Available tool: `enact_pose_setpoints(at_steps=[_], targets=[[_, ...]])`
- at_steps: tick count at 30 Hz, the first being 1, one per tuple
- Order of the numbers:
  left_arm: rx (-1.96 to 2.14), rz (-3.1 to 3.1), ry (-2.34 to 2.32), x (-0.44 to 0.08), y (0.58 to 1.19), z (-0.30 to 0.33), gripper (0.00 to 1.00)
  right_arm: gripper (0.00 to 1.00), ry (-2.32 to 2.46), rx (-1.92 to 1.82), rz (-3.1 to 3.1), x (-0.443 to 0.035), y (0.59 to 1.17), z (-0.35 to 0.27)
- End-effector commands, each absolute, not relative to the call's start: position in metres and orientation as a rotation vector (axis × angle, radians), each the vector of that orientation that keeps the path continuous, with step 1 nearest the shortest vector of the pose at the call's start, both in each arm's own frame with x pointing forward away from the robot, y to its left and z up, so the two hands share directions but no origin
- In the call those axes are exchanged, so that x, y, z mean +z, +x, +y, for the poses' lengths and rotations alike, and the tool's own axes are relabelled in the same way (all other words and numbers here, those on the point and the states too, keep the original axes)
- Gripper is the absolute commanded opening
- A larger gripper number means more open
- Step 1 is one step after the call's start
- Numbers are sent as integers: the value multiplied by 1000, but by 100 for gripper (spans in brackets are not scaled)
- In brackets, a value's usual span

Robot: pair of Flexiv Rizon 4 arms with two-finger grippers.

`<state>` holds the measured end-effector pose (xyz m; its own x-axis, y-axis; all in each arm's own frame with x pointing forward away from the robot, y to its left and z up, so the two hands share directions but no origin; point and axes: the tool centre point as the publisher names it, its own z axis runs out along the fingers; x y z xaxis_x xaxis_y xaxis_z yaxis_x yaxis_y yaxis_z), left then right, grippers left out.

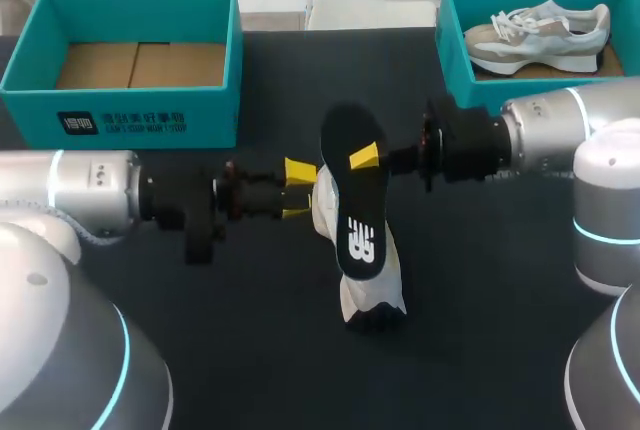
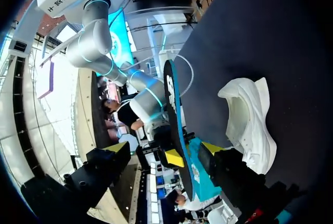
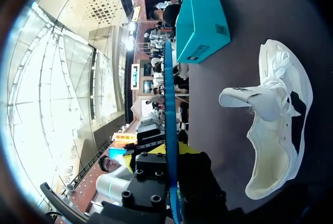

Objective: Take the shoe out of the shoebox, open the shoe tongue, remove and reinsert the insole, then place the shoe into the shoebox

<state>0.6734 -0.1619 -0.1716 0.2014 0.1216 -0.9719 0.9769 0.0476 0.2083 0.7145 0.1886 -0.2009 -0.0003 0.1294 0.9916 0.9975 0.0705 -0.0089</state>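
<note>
The right gripper is gripping the insole upright above the shoe lying mid-table, while the left gripper is hanging open just beside it. The shoe is looking unbraced, so the insole is risking buckling or slipping on reinsertion

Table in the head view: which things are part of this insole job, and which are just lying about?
In the job: insole, white shoe, empty shoebox, right gripper, left gripper.
Lying about: second shoebox, grey sneaker inside it.
</note>
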Motion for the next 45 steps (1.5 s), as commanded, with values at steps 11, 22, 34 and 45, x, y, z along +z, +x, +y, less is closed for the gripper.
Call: enact_pose_setpoints(at_steps=[11, 22, 34, 45], targets=[[-892, 1280, 1446, -145, 670, -167, 100, 0, -1249, -1075, -1318, -212, 716, 196], [-899, 1548, 1535, -132, 678, -175, 100, 0, -1255, -1064, -1313, -213, 718, 196], [-500, 2069, 1870, -140, 689, -198, 100, 0, -1266, -1065, -1303, -215, 714, 197], [-63, 2454, 1925, -154, 700, -197, 100, 0, -1260, -1061, -1305, -217, 713, 202]])
